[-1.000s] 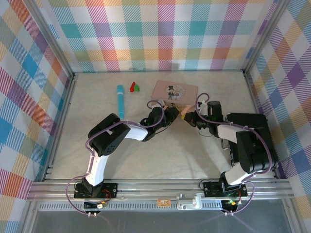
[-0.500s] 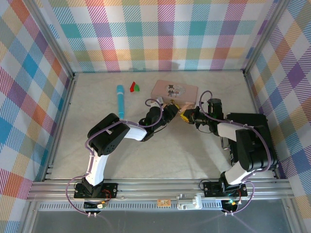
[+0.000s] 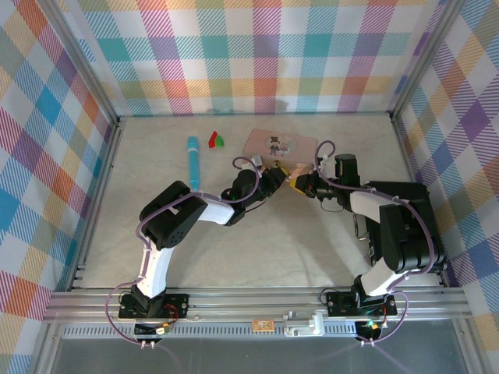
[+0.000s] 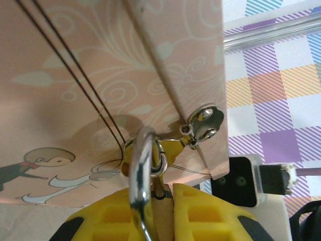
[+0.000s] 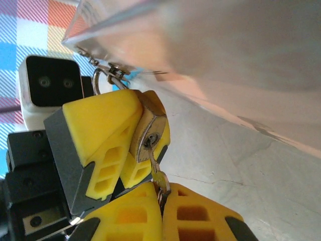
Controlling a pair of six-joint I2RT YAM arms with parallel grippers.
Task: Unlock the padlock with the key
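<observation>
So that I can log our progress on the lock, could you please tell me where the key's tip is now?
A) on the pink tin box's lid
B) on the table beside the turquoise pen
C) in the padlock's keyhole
C: the right wrist view shows the key, pinched by the right gripper, running up into the keyhole of the brass padlock.

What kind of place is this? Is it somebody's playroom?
Probably a robot test booth, not a playroom. Checked walls sit on a metal frame, a left arm and a right arm are fixed to a rail at the table's near edge.
</observation>
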